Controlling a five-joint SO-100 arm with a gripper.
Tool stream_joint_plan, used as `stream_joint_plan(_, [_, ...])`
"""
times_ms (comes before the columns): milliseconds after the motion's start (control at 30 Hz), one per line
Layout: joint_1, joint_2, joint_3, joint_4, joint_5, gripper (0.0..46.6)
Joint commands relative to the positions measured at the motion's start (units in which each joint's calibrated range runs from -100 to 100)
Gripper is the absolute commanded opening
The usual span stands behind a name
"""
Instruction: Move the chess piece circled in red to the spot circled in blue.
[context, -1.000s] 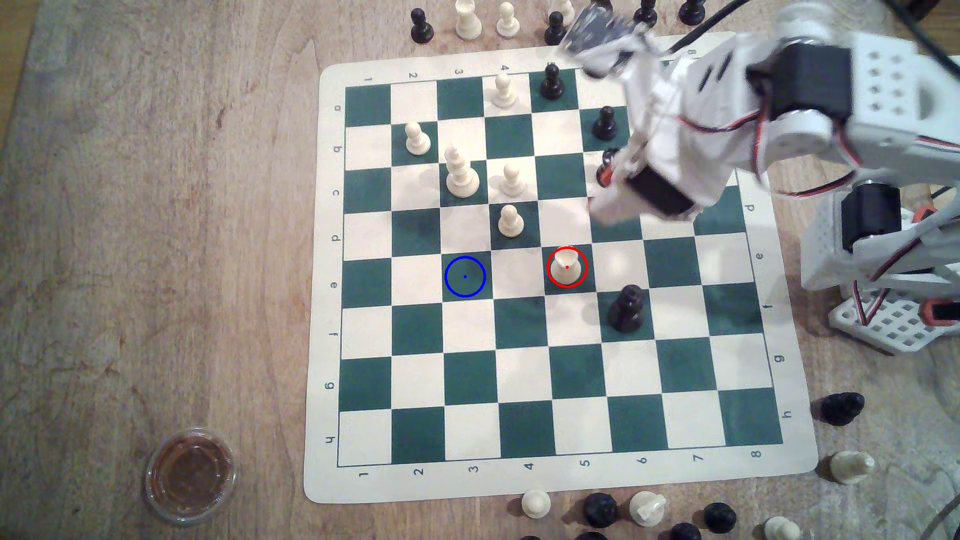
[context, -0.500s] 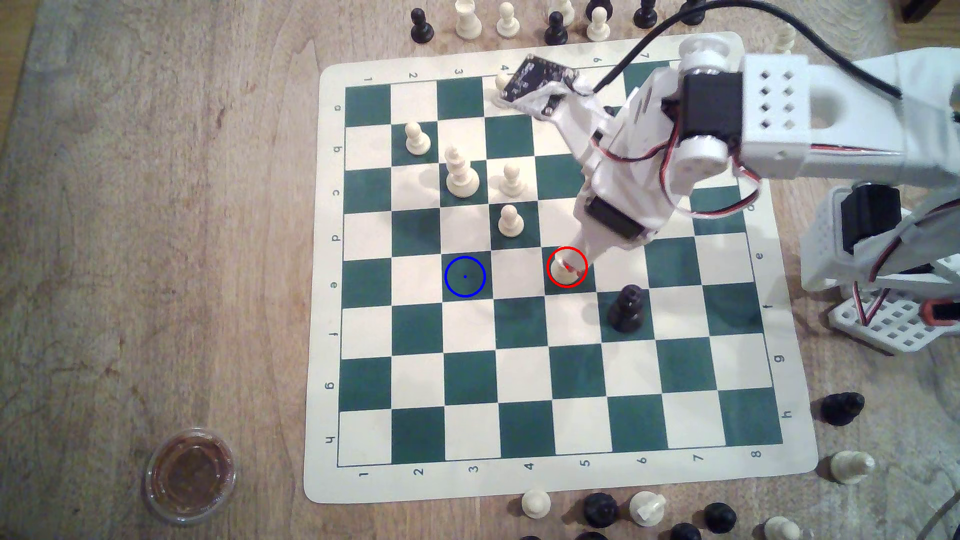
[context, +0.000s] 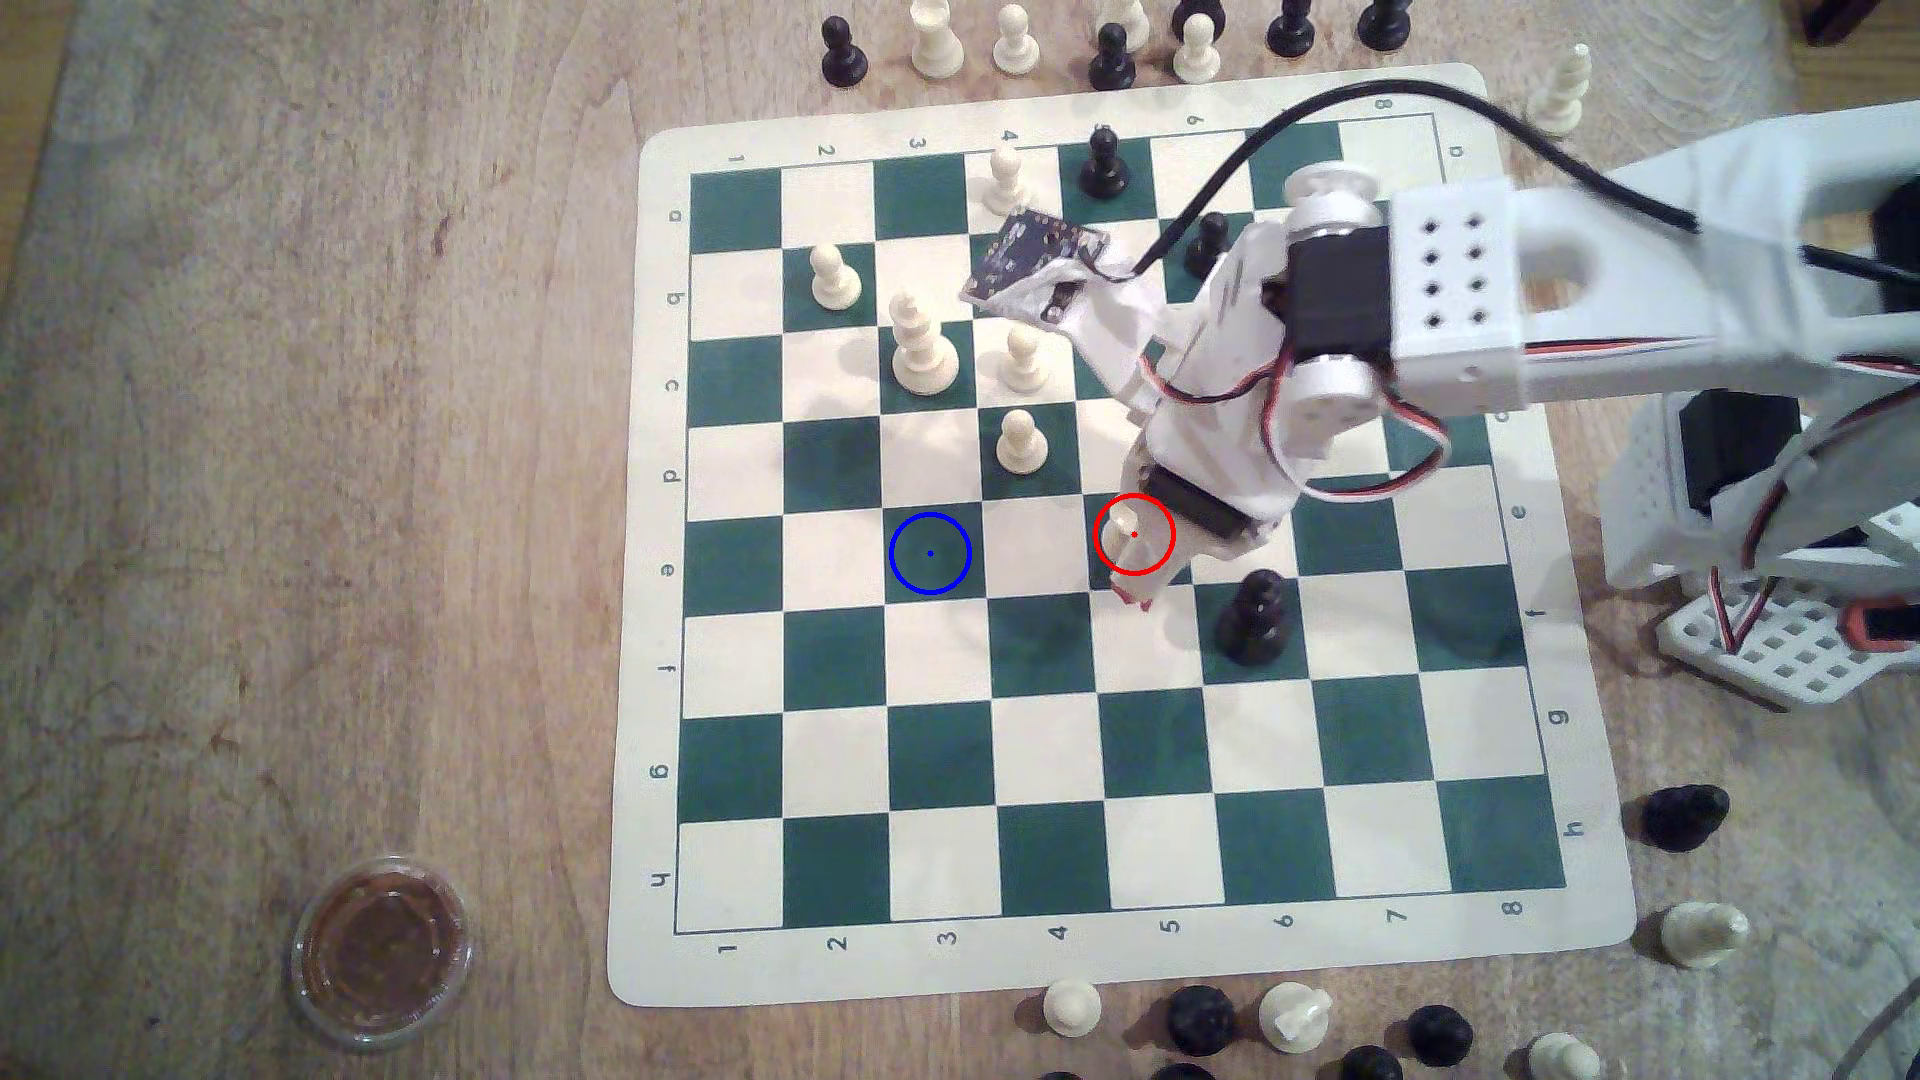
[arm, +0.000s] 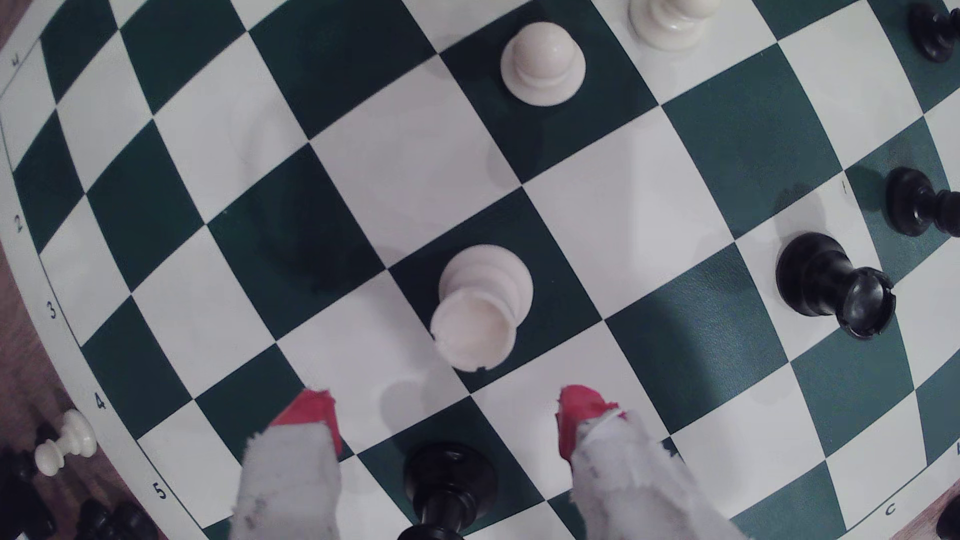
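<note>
Two red-tipped fingers (arm: 582, 410) of the claw (arm: 447, 415) spread wide, holding nothing; rook (arm: 480, 306) stands just ahead between them on its red-ringed square — advance squarely, lower, close below the rim.

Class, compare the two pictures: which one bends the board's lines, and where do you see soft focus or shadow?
Wrist view: strong fisheye, the board's lines curve; the open tool's red tips look soft; the rook is sharp. Exterior view: straight lines, warm light, slightly soft overall, faint arm shadow on the board near the rook.
</note>
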Motion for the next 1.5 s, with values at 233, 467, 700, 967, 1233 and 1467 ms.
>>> stream_joint_plan(233, [-0.18,2.62,-2.55,-3.33,0.49,21.9])
stream_joint_plan(467, [-0.18,6.1,-4.46,-4.23,0.59,22.6])
stream_joint_plan(700, [0.44,6.02,-5.37,-6.36,0.68,19.8])
stream_joint_plan(967, [0.44,4.49,-6.45,-8.66,0.29,18.8])
stream_joint_plan(1233, [0.37,4.23,-6.54,-9.88,-0.1,16.3])
stream_joint_plan(1467, [0.05,3.89,-6.54,-10.05,-0.39,9.1])
